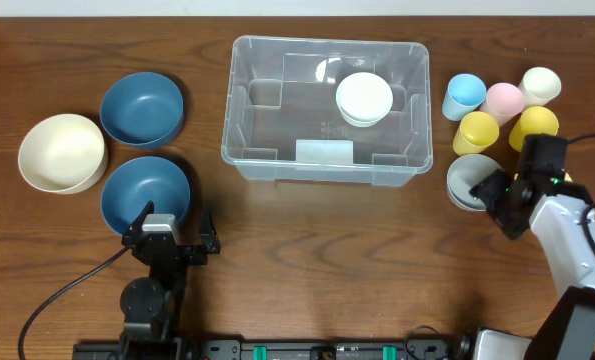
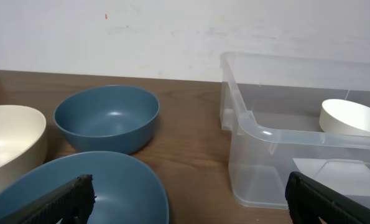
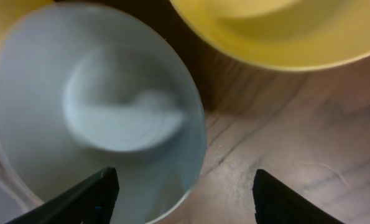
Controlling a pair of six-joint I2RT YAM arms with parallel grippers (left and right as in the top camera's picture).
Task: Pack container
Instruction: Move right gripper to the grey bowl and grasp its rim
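At the right edge of the table (image 1: pixel 307 260), the right gripper (image 1: pixel 495 192) hangs over the near rim of a pale grey bowl (image 1: pixel 470 180). The right wrist view shows its fingers (image 3: pixel 79 199) spread wide, with the bowl's rim (image 3: pixel 194 155) lying between them and nothing yet gripped. The container (image 1: pixel 247 150) stands at the table's centre, close to this bowl, with one white bowl (image 1: pixel 364 98) already inside it towards its right end.

Probable hazards:
- A pinch on a thin, sloping rim may slip, and the bowl could tip or drop on lifting.
- A yellow cup (image 3: pixel 278 31) stands just beside the bowl, so a finger closing on the outer side, or a sideways drag, could knock it over.
- The overhead view hints at a second bowl nested beneath, though this cannot be settled. If so, the lower one might lift partway and fall.
- On the carry, a low bowl could strike the container's right wall.

The left gripper (image 1: pixel 173 222) is likewise wide open and empty, poised at the near blue bowl (image 2: pixel 91 186). Both arms reaching into the container together would risk a collision.
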